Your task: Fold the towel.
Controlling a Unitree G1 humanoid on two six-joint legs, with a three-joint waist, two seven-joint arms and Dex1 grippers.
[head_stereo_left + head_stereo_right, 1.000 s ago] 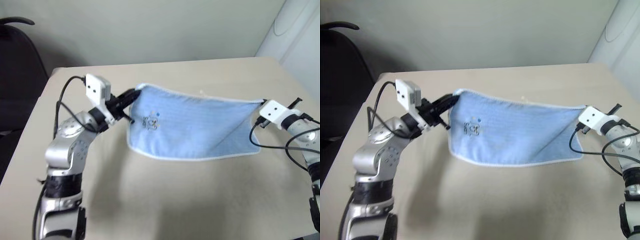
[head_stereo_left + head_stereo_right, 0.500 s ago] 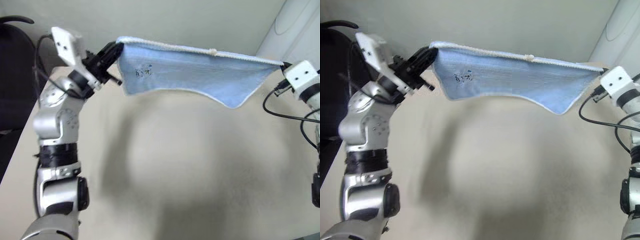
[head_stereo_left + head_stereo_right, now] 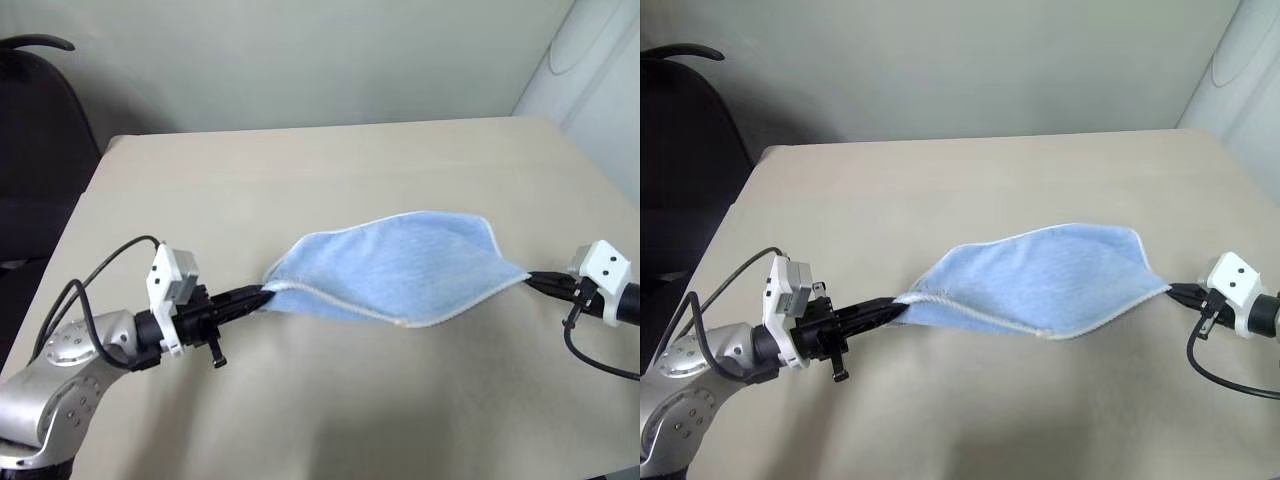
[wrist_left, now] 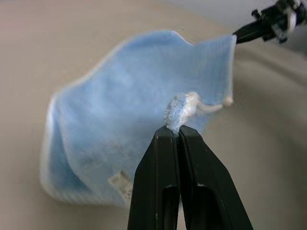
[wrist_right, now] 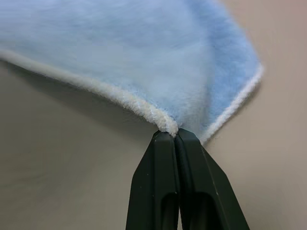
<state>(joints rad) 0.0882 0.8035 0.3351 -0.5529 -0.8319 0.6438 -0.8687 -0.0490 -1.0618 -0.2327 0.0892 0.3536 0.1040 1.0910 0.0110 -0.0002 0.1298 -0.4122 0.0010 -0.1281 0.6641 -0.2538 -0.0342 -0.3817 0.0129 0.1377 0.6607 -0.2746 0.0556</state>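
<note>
Over the beige table | small light-blue terry towel sags, stretched | left gripper jaws clamped on one corner | right gripper jaws clamped on opposite corner

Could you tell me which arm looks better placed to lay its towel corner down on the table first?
Probably neither: the left tool and right tool are each shut on a corner of the towel, both low over the table, so lowering both together seems best.
</note>
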